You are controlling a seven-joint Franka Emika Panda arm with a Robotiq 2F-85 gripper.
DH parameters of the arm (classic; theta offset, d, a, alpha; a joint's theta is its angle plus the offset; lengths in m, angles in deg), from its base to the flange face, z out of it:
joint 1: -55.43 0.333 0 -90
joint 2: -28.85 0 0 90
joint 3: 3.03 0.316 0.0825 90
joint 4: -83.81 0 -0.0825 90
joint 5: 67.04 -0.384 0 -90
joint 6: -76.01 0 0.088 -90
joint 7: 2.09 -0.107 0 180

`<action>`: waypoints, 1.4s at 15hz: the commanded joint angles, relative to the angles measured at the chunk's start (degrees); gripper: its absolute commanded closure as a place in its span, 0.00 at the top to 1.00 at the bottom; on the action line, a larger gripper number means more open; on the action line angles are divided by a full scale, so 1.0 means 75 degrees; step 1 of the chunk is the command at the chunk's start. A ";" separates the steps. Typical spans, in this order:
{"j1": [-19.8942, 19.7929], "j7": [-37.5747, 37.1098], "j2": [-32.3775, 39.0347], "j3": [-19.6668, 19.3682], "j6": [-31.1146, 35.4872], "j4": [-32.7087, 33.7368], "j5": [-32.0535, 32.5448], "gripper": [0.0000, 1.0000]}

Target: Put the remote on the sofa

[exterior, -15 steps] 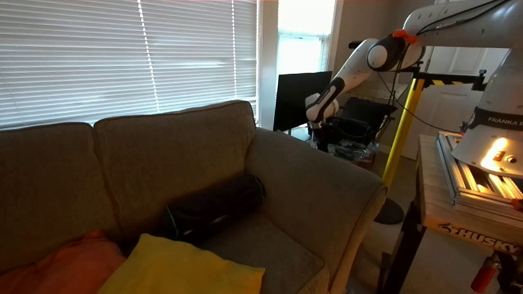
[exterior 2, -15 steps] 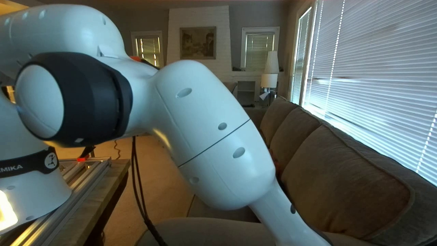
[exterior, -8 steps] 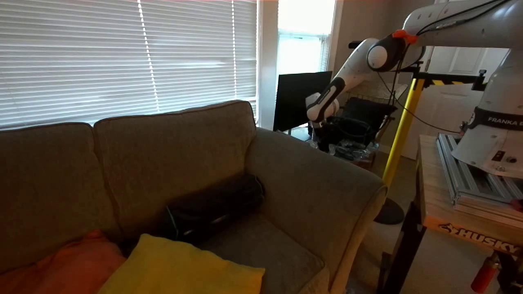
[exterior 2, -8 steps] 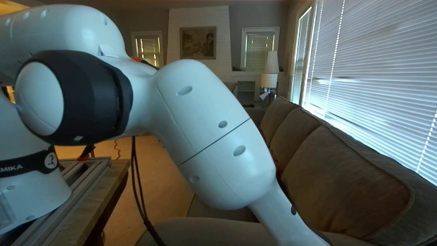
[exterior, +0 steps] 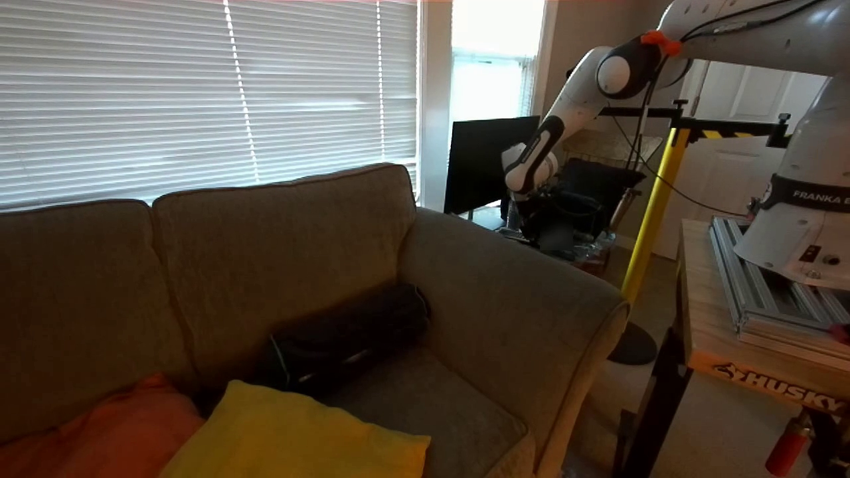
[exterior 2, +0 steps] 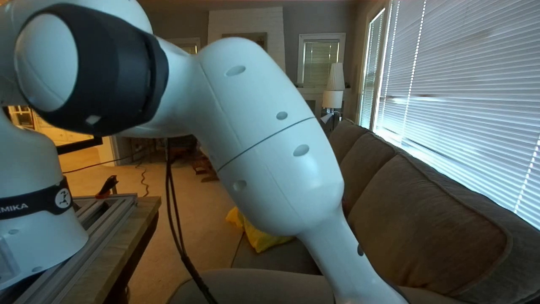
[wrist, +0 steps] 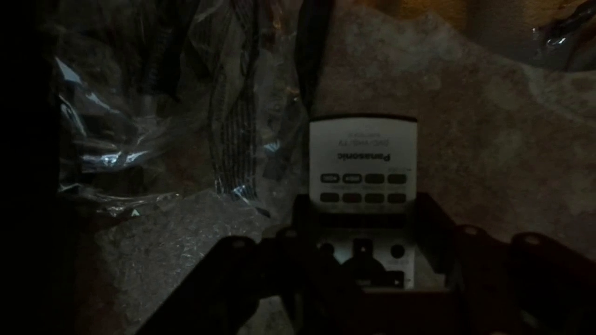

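The gripper (wrist: 363, 207) is clamped on the Panasonic remote control (wrist: 363, 139), its fingers (wrist: 433, 237) bearing on the two long edges. The grip crosses the narrow width, presumably because the parallel edges give the most secure seating. The branded end projects beyond the fingertips, button face toward the wrist view.

Beneath the gripper lies a mottled surface (wrist: 475, 153); clear plastic packaging (wrist: 247, 121) lies beside the gripper, toward the left of the wrist view. The sofa (exterior: 285, 245) stands to one side of the gripper, with its armrest (exterior: 511, 272) between the gripper and the seat (exterior: 425, 398). The transfer will probably require clearing that armrest. A black bolster (exterior: 352, 332) occupies the seat, across the armrest from the gripper.

Visibility limits: the gripper covers the rear end of the remote control, and the wrist view is dark. Clearance above the mottled surface cannot be confirmed. In an exterior view, the gripper merges with black objects (exterior: 601, 174) behind it. In an exterior view, the robot arm (exterior 2: 270, 169) exits at the lower edge, cutting off the gripper.
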 commanded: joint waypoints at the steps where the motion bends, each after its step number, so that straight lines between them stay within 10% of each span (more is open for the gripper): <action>1: 0.0525 -0.0707 -0.1138 -0.0216 0.1058 -0.1840 0.0175 0.31; 15: 0.1926 -0.0518 -0.5189 -0.0946 0.2912 -0.6390 0.0739 0.31; 21: 0.2415 -0.0189 -0.7480 -0.1669 0.3879 -0.8439 0.2708 0.31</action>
